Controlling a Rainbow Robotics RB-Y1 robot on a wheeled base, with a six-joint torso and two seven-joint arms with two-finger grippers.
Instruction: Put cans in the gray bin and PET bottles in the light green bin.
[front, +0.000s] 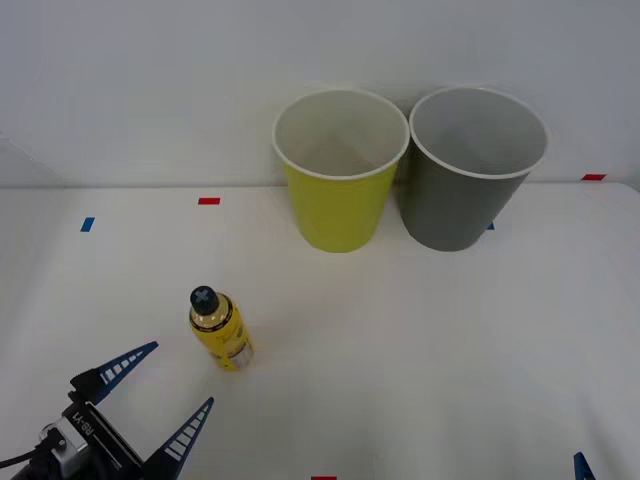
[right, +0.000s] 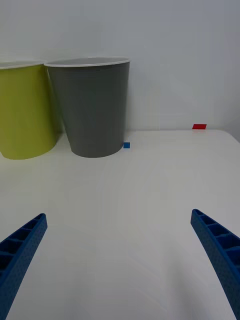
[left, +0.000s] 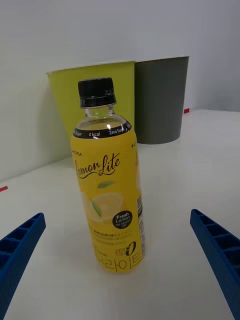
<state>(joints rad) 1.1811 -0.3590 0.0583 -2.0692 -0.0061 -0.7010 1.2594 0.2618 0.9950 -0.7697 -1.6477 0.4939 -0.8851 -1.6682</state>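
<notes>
The PET bottle (left: 109, 185) was clear plastic under a glossy yellow label, its black cap (left: 97, 92) ribbed. Behind it, the light green bin (front: 339, 170) and gray bin (front: 472, 170) looked smooth, matt plastic (white rims). The table (front: 420, 350) was matt white.

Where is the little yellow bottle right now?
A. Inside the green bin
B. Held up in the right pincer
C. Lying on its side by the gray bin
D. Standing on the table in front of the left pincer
D. The bottle stands upright on the table, just ahead of the open left pincer, untouched, well short of the green bin and gray bin.
</notes>
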